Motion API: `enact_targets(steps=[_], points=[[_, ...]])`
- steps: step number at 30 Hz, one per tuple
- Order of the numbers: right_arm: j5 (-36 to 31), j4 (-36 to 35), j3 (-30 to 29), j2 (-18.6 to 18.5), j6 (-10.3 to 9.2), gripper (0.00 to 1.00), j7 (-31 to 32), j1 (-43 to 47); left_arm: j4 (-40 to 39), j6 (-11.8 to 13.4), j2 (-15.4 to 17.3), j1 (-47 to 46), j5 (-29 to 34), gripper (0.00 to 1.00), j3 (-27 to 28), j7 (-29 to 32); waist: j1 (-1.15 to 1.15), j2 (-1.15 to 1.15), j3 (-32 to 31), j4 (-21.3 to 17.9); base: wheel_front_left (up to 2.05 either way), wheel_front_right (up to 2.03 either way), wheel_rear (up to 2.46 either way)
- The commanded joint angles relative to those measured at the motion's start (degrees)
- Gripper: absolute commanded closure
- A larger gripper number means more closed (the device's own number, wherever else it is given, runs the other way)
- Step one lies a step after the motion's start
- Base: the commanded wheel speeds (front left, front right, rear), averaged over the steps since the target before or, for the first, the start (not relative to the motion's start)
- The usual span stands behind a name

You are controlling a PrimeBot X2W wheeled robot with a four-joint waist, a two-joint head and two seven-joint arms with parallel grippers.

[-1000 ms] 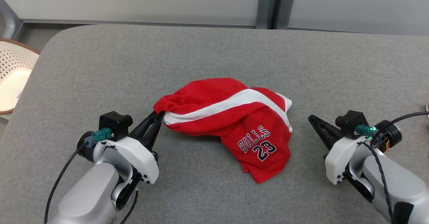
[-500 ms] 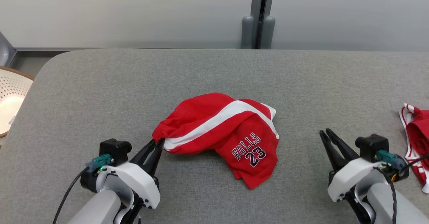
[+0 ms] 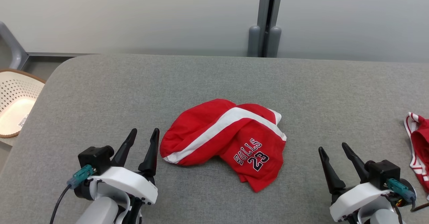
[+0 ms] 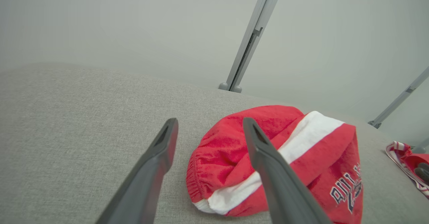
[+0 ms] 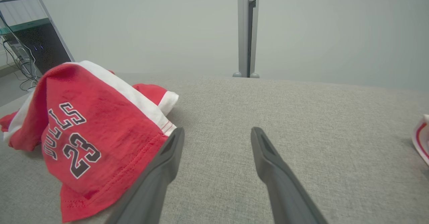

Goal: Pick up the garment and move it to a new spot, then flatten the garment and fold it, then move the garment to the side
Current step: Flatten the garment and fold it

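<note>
Surface: grey fabric-covered table (image 3: 100, 93) with a rounded corner, a pale wall (image 3: 134, 16) behind it.
Garment: red shorts, the garment (image 3: 214, 130) has a white stripe and a "BULLS 23" print. It lies bunched near the middle of the table, touching neither gripper.
Change, left gripper: 1 second ago and 0.5 seconds ago the left gripper (image 3: 144, 131) pinched the gathered waistband end of the garment. Now its 2 fingers stand spread, just left of that end and clear of the cloth.
Change, right gripper: earlier the right gripper (image 3: 333, 147) had its fingers pressed together. Now they are spread with nothing between them, well to the right of the garment, over bare table.
Change, garment: the end once drawn to a point toward the left gripper is now rounded and rests on the table.
Change, view: the whole head view has shifted, so the camera moved.
Left wrist view: one finger covers part of the garment's white stripe; the elastic end shows between the 2 fingers.
Right wrist view: the printed leg lies left of the fingers.
Second cloth: red-and-white cloth (image 3: 419, 140) far right of the garment, beyond the right gripper.
Basket: pale perforated basket (image 3: 20, 86) far left of the garment, off the table.
Post: grey post (image 3: 264, 33) behind the garment, past the table's far edge.
</note>
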Motion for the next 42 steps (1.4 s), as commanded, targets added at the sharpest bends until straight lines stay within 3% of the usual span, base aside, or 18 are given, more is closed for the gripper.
enact_targets(steps=[1, 6, 12, 21, 23, 38, 39, 40, 42], points=[[-0.35, -0.65, -0.26, -0.12, -0.11, 0.00, -0.03, 0.50, -0.89, 0.25, -0.11, 1.00, 1.20, 0.00, 1.10, -0.19, 0.00, 0.00, 0.08, 0.59, 0.00, 0.00, 0.00], [-3.50, -3.17, 1.08, -2.27, -0.12, 0.00, 2.21, 0.09, -3.77, -0.88, -1.67, 3.47, 5.85, 0.00, 4.52, -0.15, 0.00, 0.00, 0.74, 2.33, 0.00, 0.00, 0.00], [-4.03, -5.23, 9.25, -8.31, -0.12, 0.00, 8.43, -3.99, -2.88, -2.56, -3.86, 3.41, 9.20, 0.00, 5.75, -0.16, 0.00, 0.00, 2.83, 4.85, 0.00, 0.00, 0.00], [7.62, -8.49, 27.20, -22.12, -0.12, 0.00, 14.91, -15.08, 0.03, -4.99, -7.31, 1.67, 12.73, 0.00, 6.39, -0.17, 0.00, 0.00, 7.04, 9.44, 0.00, 0.00, 0.00], [10.06, -8.48, 30.16, -23.79, -0.12, 0.00, 16.28, -16.98, 0.44, -5.32, -7.79, 1.22, 13.19, 0.00, 6.52, -0.17, 0.00, 0.00, 7.65, 10.23, 0.00, 0.00, 0.00], [22.31, -7.61, 45.94, -29.42, -0.12, 0.00, 18.71, -27.19, 1.97, -6.86, -9.70, -0.72, 15.12, 0.00, 7.69, -0.17, 0.00, 0.00, 10.98, 13.00, 0.00, 0.00, 0.00], [22.87, -7.44, 46.83, -29.56, -0.12, 0.59, 18.51, -27.72, 2.05, -6.96, -9.77, -0.83, 15.26, 0.00, 7.76, -0.17, 0.00, 0.00, 11.09, 13.06, 0.00, 0.00, 0.00], [23.28, -7.28, 47.59, -29.71, -0.12, 1.00, 18.14, -28.24, 2.12, -6.98, -9.86, -0.89, 15.39, 0.00, 7.83, -0.17, 0.00, 0.00, 11.15, 13.10, 0.00, 0.00, 0.00], [24.10, -6.81, 48.94, -29.93, -0.12, 1.00, 17.48, -29.09, 2.29, -7.00, -9.98, -0.94, 15.49, 0.00, 8.04, -0.17, 0.00, 0.00, 11.13, 13.09, 0.00, 0.00, 0.00]])
